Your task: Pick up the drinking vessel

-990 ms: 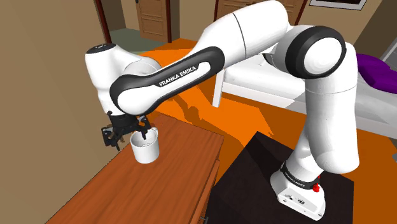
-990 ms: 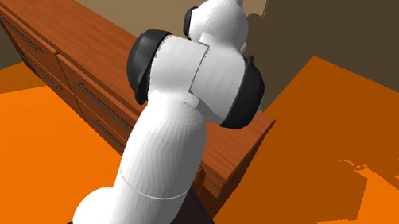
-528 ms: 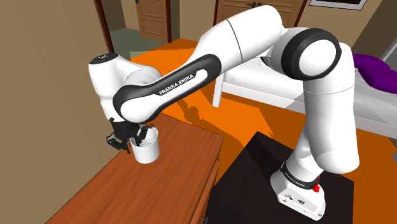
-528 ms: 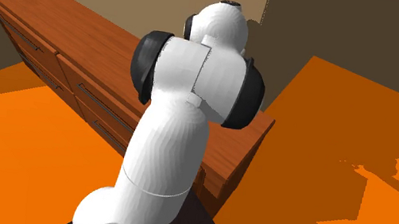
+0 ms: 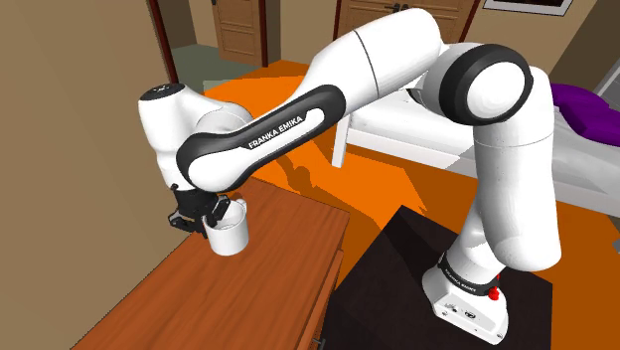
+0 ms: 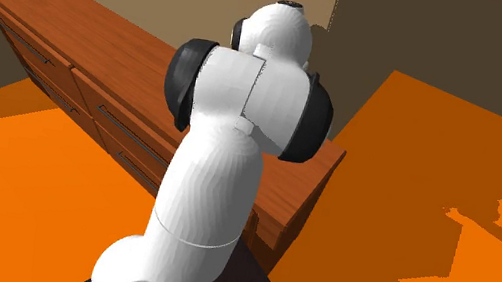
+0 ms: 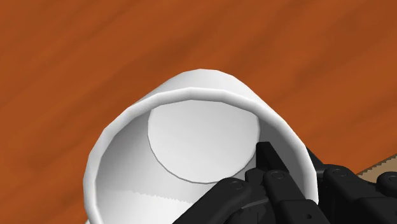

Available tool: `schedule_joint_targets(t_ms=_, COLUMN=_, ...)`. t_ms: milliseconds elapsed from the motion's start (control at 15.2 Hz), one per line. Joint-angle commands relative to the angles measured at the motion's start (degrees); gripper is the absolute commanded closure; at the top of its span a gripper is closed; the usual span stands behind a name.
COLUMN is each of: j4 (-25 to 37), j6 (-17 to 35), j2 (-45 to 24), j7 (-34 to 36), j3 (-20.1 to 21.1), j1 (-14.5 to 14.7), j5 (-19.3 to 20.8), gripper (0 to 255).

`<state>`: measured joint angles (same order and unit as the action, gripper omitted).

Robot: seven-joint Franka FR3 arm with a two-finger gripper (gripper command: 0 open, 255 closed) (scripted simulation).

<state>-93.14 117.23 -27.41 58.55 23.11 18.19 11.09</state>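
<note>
A plain white cup stands upright on the brown wooden dresser top, near its far end. My black gripper reaches down onto the cup's rim on the shoulder view's left side. In the wrist view the cup is open-mouthed and holds nothing. One finger is inside it and the other lies outside against the wall. The gripper is shut on that wall. In the second exterior view the white arm hides the cup and the hand.
The dresser runs along a tan wall, with its front edge and drawers facing the orange floor. The black stand sits beside the dresser. A white bed with a purple cushion lies beyond.
The hand has come down a little onto the cup's rim and its fingers have shut on the wall. The cup has stayed in place on the dresser.
</note>
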Motion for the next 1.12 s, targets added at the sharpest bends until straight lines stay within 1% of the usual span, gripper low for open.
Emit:
schedule_joint_targets(t_ms=0, j4=0.3, j6=-0.6, j2=0.3, j7=-0.1, j3=0.1, j1=-0.1, j5=-0.2, gripper=255)
schedule_joint_targets(t_ms=924, j4=6.8, j6=-9.9, j2=3.4, j7=-1.1, j3=0.9, j1=-0.1, j5=-1.7, gripper=255)
schedule_joint_targets(t_ms=1056, j4=6.9, j6=-10.0, j2=3.4, j7=-1.1, j3=0.9, j1=-0.1, j5=-1.7, gripper=255)
